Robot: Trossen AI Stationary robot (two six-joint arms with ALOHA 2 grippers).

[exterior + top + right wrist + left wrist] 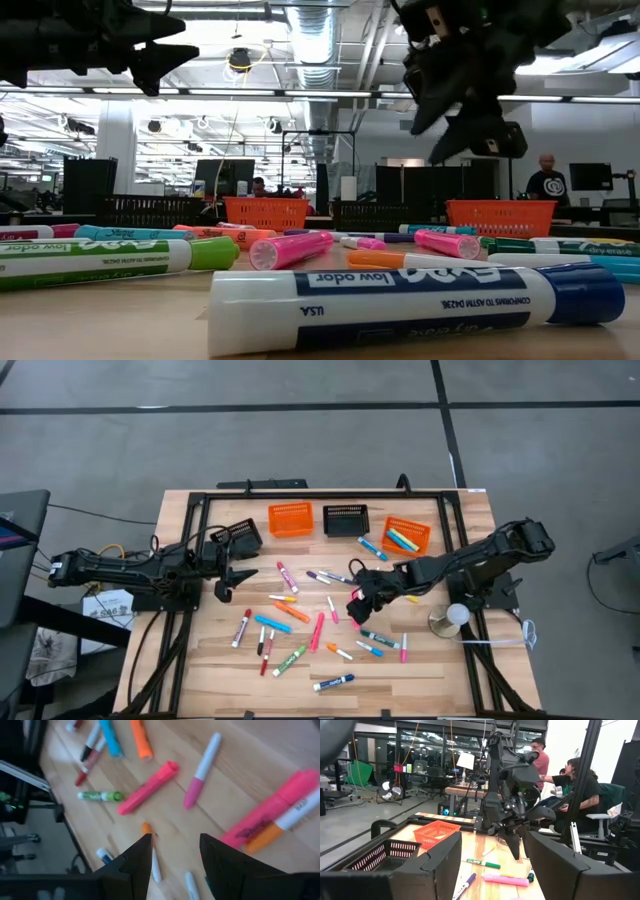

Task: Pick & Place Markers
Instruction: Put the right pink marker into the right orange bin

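With my right gripper (357, 600) hanging above the middle of the wooden table (440, 660), its two dark fingers (136, 861) stand apart with nothing between them, over scattered markers. In the right wrist view I look down past them at a thick pink marker (148, 787) lying slantwise, a slim white marker with a pink cap (201, 771) beside it, and a small orange-capped white marker (150, 851) just past the fingertip. The low view has that gripper (452, 115) well clear of the tabletop, up in the air.

Over on my left, the left gripper (238, 580) also hovers off the wood, near the table's left side, jaws parted and holding nothing. Its wrist view looks across the table at the right arm, with people seated in the room beyond.

The scattered capped markers (300, 630) lie all across the middle and near part of the table: pink, orange, blue, green, red and white ones, none stacked. A white marker with a blue cap (333, 683) sits nearest the front edge, and it fills the foreground of the low view (400, 305).

Along the far edge stand the mesh baskets: a tilted black basket (240, 537) close to the left gripper, an orange basket (290, 518), a second black basket (346, 519), and a second orange basket (408, 535) with a few markers already inside it.
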